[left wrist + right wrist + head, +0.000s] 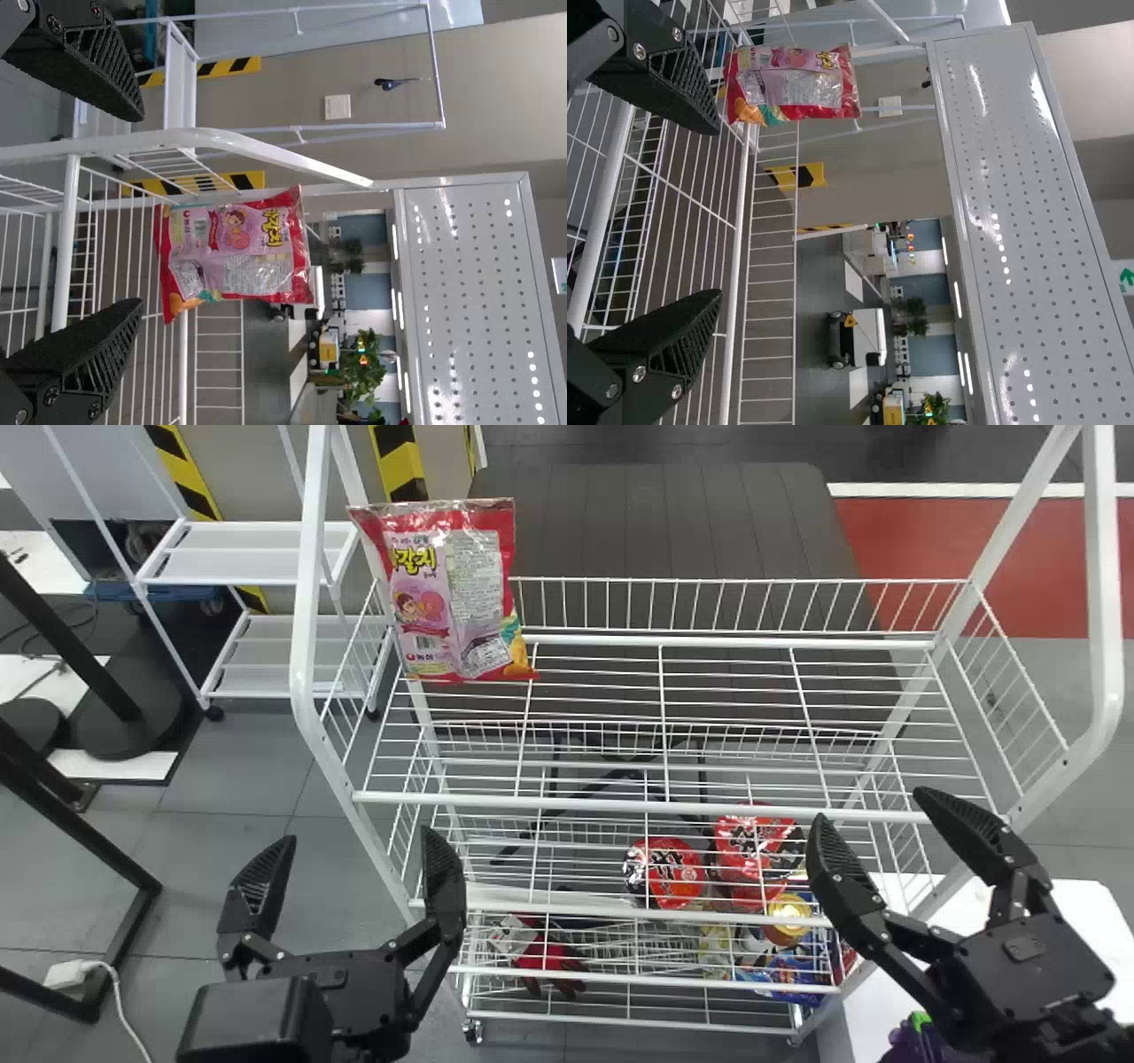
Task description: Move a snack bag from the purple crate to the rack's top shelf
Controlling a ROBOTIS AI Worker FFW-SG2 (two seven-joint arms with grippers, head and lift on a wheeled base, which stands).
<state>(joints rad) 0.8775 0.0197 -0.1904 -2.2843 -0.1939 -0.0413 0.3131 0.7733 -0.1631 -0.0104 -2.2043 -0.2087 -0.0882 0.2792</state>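
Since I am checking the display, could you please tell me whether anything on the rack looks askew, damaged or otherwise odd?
I see nothing spilled or damaged. One small oddity: the snack bag, upright at the left end of the top shelf, seems turned backward, its barcode facing the robot.

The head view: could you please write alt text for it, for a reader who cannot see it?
A red and pink snack bag stands upright at the left end of the top shelf of a white wire rack. In front, the left gripper and right gripper are open and empty.
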